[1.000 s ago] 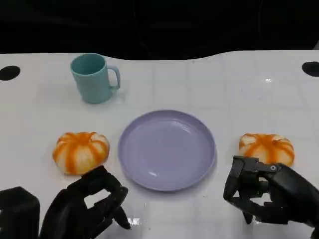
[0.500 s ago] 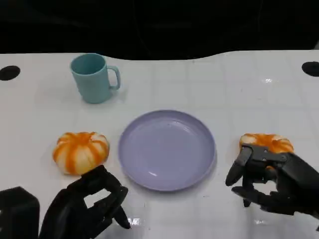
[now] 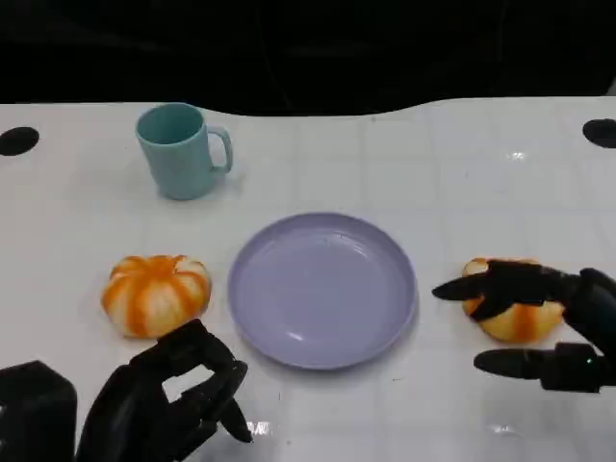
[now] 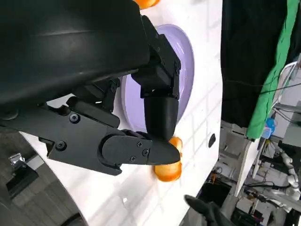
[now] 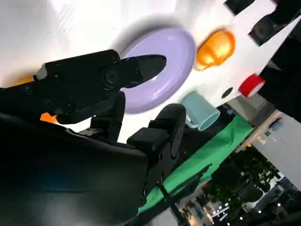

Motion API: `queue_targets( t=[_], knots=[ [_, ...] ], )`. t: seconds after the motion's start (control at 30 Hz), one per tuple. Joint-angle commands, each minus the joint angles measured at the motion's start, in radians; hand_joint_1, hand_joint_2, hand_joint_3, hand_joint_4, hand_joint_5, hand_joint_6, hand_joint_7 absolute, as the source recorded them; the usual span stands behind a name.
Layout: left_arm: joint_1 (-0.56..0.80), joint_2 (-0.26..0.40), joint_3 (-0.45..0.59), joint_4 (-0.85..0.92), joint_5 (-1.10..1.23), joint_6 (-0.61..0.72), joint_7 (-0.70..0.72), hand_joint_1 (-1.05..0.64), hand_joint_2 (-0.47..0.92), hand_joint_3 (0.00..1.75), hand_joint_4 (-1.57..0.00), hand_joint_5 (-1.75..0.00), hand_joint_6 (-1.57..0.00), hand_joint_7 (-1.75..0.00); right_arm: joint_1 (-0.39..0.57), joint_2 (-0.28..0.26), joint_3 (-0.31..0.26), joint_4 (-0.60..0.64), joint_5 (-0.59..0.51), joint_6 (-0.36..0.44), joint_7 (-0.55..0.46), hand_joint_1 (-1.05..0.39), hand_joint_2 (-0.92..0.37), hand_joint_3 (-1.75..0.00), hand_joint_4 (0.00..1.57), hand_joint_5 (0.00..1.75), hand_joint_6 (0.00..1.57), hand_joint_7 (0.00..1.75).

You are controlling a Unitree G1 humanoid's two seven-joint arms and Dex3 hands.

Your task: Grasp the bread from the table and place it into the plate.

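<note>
Orange-striped, ribbed round bread [image 3: 515, 313] under the spread right hand [image 3: 549, 322].

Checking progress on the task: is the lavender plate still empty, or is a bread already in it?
Empty. The round lavender plate shows only bare surface; both orange-striped bread rolls lie on the white table beside it.

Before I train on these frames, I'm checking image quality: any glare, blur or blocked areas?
Head view: sharp, small glare spots on the table, black beyond its far edge. Left wrist view: the left hand blocks much of the plate. Right wrist view: the right hand looms dark; the table is overexposed.
</note>
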State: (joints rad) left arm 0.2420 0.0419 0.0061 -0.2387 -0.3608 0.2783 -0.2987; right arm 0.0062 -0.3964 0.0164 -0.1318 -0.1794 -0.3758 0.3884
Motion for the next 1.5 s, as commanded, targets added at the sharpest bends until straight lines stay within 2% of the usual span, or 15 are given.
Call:
queue_targets(
  t=[0.03,0.2,0.4,0.57,0.73,1.0,1.23,1.5],
  knots=[
    [-0.011,0.012,0.007,-0.005,-0.006,0.009,-0.001,-0.55,0.92,0.28,-0.74,-1.75,-0.61,-1.64,-0.01,-0.052,-0.024,-0.015,-0.046,-0.024,-0.024,-0.44,-0.9,0.0,0.31,0.65,0.55,0.07],
    [-0.015,0.011,0.007,0.005,-0.006,0.001,-0.006,-0.55,0.92,0.27,-0.74,-1.75,-0.61,-1.64,-0.012,-0.1,-0.035,-0.052,-0.113,0.002,-0.032,-0.44,-0.89,0.0,0.18,0.56,0.5,0.02],
    [-0.017,0.011,0.004,0.004,0.001,0.005,0.0,-0.56,0.92,0.27,-0.73,-1.75,-0.61,-1.63,-0.015,-0.157,-0.037,-0.091,-0.284,0.014,-0.072,-0.41,-0.84,0.0,0.15,0.45,0.46,0.0],
    [-0.021,0.01,0.004,0.009,-0.002,-0.002,-0.006,-0.55,0.92,0.28,-0.73,-1.75,-0.61,-1.63,-0.023,-0.174,-0.026,-0.095,-0.398,0.027,-0.112,-0.32,-0.76,0.0,0.13,0.42,0.44,0.0],
    [-0.02,0.008,0.001,0.006,0.002,0.002,0.001,-0.55,0.92,0.28,-0.73,-1.75,-0.61,-1.63,-0.039,-0.188,-0.011,-0.073,-0.486,0.014,-0.159,-0.27,-0.74,0.0,0.15,0.41,0.44,0.0],
    [-0.02,0.007,0.0,0.009,0.002,-0.005,-0.003,-0.55,0.92,0.29,-0.73,-1.75,-0.61,-1.63,-0.096,-0.205,0.044,0.002,-0.583,0.024,-0.196,-0.35,-0.79,-0.02,0.1,0.39,0.39,0.0],
    [-0.02,0.006,0.002,0.007,-0.003,0.0,-0.001,-0.55,0.92,0.29,-0.73,-1.75,-0.61,-1.63,-0.181,-0.201,0.127,0.115,-0.654,0.044,-0.214,-0.46,-0.81,-0.01,0.12,0.4,0.39,0.0],
    [-0.016,0.005,0.0,0.0,-0.001,0.007,0.003,-0.55,0.92,0.28,-0.74,-1.75,-0.62,-1.63,-0.277,-0.188,0.228,0.262,-0.689,0.059,-0.228,-0.48,-0.81,0.0,0.16,0.37,0.38,0.0]
  ],
)
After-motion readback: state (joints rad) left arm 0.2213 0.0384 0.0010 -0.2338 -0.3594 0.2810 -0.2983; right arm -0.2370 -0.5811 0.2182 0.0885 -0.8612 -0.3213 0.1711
